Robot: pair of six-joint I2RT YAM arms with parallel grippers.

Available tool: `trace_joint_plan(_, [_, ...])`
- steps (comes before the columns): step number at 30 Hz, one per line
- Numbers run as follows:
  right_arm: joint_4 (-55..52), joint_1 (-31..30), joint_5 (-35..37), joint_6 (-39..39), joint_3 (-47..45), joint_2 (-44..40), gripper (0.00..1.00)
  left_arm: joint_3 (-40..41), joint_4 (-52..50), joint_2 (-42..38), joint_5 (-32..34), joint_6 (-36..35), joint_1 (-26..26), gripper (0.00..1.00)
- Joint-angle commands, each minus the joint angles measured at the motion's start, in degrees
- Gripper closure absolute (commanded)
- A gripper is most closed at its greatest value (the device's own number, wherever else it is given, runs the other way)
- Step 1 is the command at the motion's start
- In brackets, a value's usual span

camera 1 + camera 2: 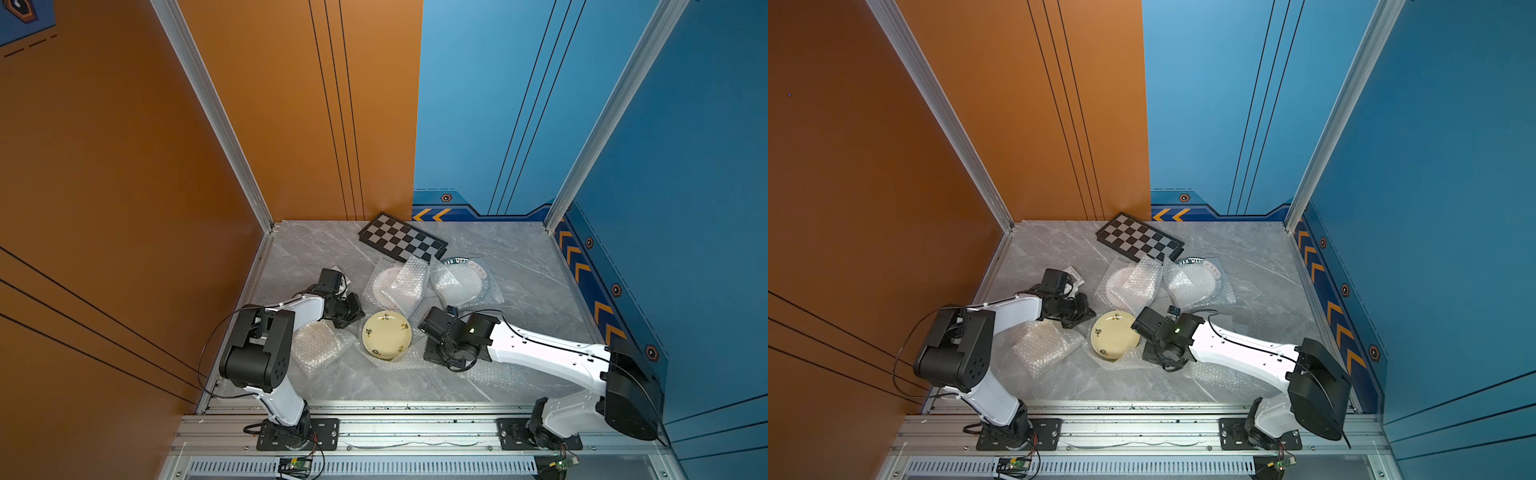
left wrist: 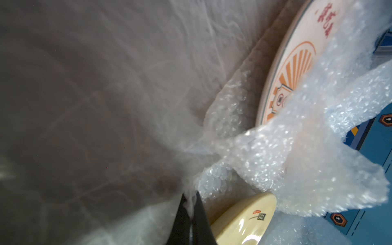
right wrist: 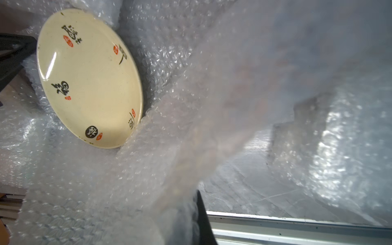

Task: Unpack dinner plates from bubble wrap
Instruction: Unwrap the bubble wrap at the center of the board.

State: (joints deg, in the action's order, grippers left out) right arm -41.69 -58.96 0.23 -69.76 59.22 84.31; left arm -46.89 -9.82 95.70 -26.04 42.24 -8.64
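Grip: left gripper (image 2: 191, 196) and right gripper (image 3: 192, 199) both pinched shut on bubble wrap (image 3: 180, 127) | Place: cream plate (image 1: 386, 335) bare on wrap, tabletop (image 1: 540, 324) middle, nearer front edge | Handling: wrap likely light, limp, so pinch edges; plate glossy, breakable, so lift by rim

The bare plate (image 1: 386, 335) lies on bubble wrap (image 1: 392, 362) — wrapped plates (image 1: 397, 286) behind it, checkerboard (image 1: 402, 243) farther back.

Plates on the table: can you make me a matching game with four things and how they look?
Things:
1. cream plate
2. checkerboard
3. lettered-rim plate
4. bubble wrap bundle

Looks:
A. black and grey squares
B. covered all over
C. bare, nothing on top
D. half hidden, dark rim peeking out

Pairs: 1-C, 2-A, 3-D, 4-B
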Motion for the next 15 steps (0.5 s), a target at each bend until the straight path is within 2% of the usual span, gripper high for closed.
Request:
trace_joint_plan(1, [1.0, -1.9, -1.7, 3.5, 1.6, 3.4, 1.00, 1.8, 1.5, -2.6, 2.0, -1.0, 2.5, 1.00])
trace_joint_plan(7, [1.3, -2.2, -1.5, 3.6, -1.3, 6.4, 1.00, 4.0, 2.4, -4.9, 2.0, -1.3, 6.0, 1.00])
trace_joint_plan(15, [1.9, 0.5, -0.3, 5.0, -6.9, 7.1, 1.00, 8.0, 1.9, -8.7, 3.4, -1.6, 8.6, 1.00])
